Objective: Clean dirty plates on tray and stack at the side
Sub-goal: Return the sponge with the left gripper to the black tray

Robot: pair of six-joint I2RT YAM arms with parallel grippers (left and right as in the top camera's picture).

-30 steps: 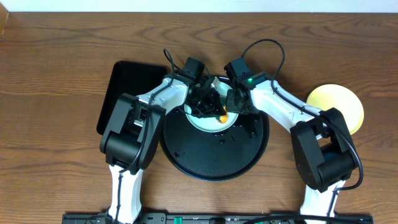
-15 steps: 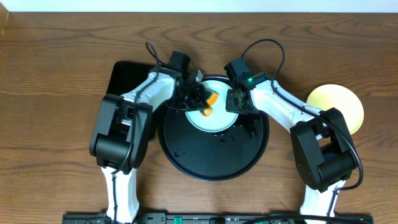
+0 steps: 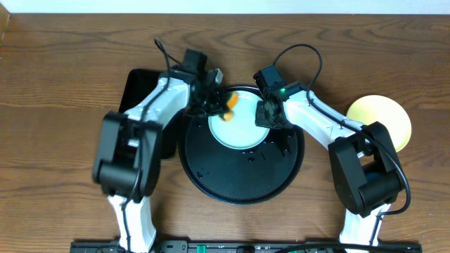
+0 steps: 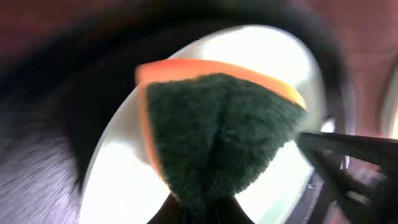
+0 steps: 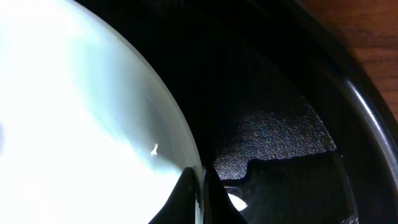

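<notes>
— where's the plate i'm working on?

— the mint-white plate [image 3: 242, 130] lies flat in the far half of the round black tray [image 3: 239, 179], between my two arms. the yellow plate [image 3: 380, 119] sits on the table [image 3: 63, 56], well off to the right and outside the tray.

— and the claws?

— my right claw [image 3: 265, 116] is pressed together on the plate's right rim (the right wrist view shows the edge running straight into the pinch). my left claw [image 3: 216, 103] is pinching the sponge [image 4: 217, 137], green scrubbing face toward its own camera, orange backing behind.

— so which way does the plate lie from the sponge?

— toward me and to the right. the sponge hangs over the plate's far-left edge, so most of the plate's face lies between it and the right claw. the plate is round, so there's no long axis to line up with; only direction counts.

— is it touching?

— i can't tell; the left wrist view is too blurred.

— next move?

— i judge it's to carry the sponge off the plate to the left and set it down on the black pad beside the tray. the left arm does it; the right only anchors.
</notes>
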